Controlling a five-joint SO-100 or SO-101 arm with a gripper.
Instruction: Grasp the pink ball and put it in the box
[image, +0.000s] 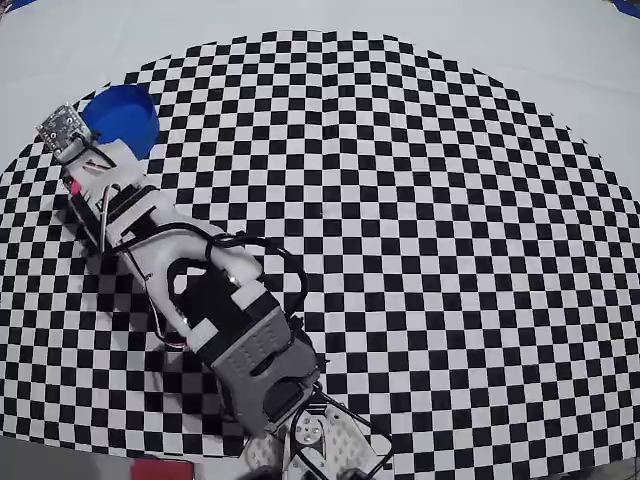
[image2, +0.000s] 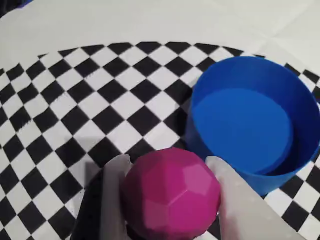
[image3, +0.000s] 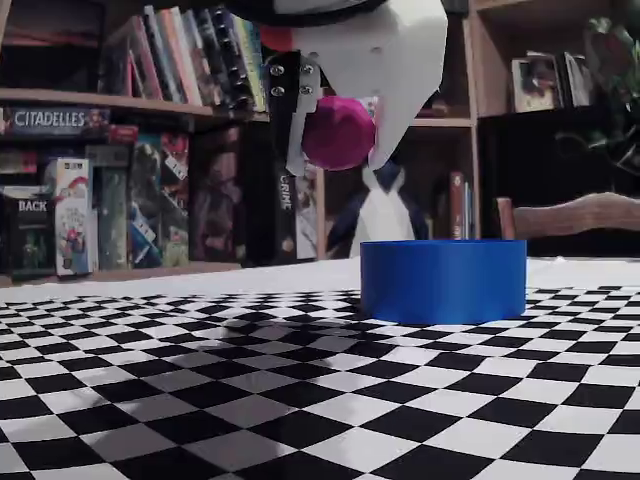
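The pink ball (image2: 172, 192) is a faceted magenta sphere clamped between my two white fingers (image2: 114, 200). My gripper (image2: 169, 165) is shut on it. In the fixed view the ball (image3: 338, 132) hangs well above the table, up and to the left of the box (image3: 443, 281). The box is a round blue container with a flat blue floor (image2: 250, 125), to the upper right of the ball in the wrist view. From overhead, the box (image: 122, 118) shows at the far left, partly covered by the arm; only a sliver of the ball (image: 74, 187) peeks out.
A black-and-white checkered mat (image: 420, 200) covers the table. My arm (image: 190, 280) stretches from the near edge toward the far left. Shelves of books and game boxes (image3: 90, 150) stand behind the table in the fixed view.
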